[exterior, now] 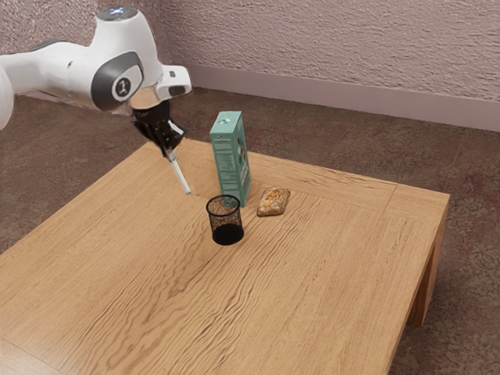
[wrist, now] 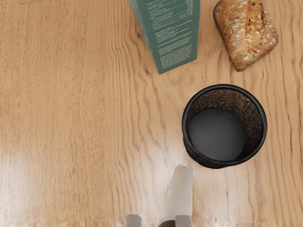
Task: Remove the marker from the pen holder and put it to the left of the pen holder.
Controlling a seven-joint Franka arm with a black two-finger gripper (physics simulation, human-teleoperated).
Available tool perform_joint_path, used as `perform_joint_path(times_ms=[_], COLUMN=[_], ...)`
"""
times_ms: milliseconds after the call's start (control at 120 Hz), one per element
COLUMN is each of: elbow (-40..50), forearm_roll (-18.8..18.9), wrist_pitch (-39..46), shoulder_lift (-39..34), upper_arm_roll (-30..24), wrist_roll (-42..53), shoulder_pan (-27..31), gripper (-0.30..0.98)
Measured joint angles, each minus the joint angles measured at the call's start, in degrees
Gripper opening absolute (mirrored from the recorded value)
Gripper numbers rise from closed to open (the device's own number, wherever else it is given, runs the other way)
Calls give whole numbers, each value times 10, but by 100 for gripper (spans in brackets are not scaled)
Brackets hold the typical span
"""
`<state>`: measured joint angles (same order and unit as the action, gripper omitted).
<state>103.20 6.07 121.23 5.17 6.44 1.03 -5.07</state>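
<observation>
White and slim, the marker (exterior: 180, 176) slants down out of the end effector (exterior: 169, 153), which is drawn narrow around the marker's upper end and bears it. Its free end points down and looks clear of the wooden tabletop (exterior: 117, 258), though how high it hangs I cannot tell. The marker is outside the pen holder (exterior: 225, 233), apart from it on the side toward the arm. The black mesh pen holder stands upright with nothing in it, near the foot of a green carton (exterior: 231, 160), a piece of bread (exterior: 273, 201) beyond.

The lifting out looks done; what remains, I judge, is to carry the marker to the pen holder's left, lower it and let go. It should prove light and stiff, with a smooth barrel that may be a little slippery, and hardly fragile. A grip nearer the middle would balance it better; held by one end, it could pivot if the free end meets the wood first. The descent therefore calls for a slow touch and a flatter angle before release, since a round barrel may roll. The swing should also keep wide of the pen holder's rim, as so light a cup could tip if knocked.
</observation>
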Motion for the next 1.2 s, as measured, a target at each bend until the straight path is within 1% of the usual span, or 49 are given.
perform_joint_path(times_ms=[133, 342, 458, 625, 667, 733, 825, 892, 1025, 1200], elbow=[-31, -107, -117, -127, -129, -154, -223, -259, -289, -294], forearm_roll=[19, 67, 77, 85, 86, 86, 85, 86, 86, 86], wrist_pitch=[-87, -242, -308, -397, -414, -442, -478, -499, -535, -564], shoulder_lift=[16, 94, 128, 144, 152, 186, 251, 284, 312, 330], upper_arm_roll=[10, 9, 9, 1, -4, -7, -3, 1, 6, 8], wrist_roll=[0, 4, 7, 6, 3, 0, -3, -4, -5, -7], shoulder_pan=[8, 1, 1, 1, 1, 1, 3, 5, 8, 13], gripper=[-10, -10, -10, -10, -10, -10, -10, -10, -10, -10])
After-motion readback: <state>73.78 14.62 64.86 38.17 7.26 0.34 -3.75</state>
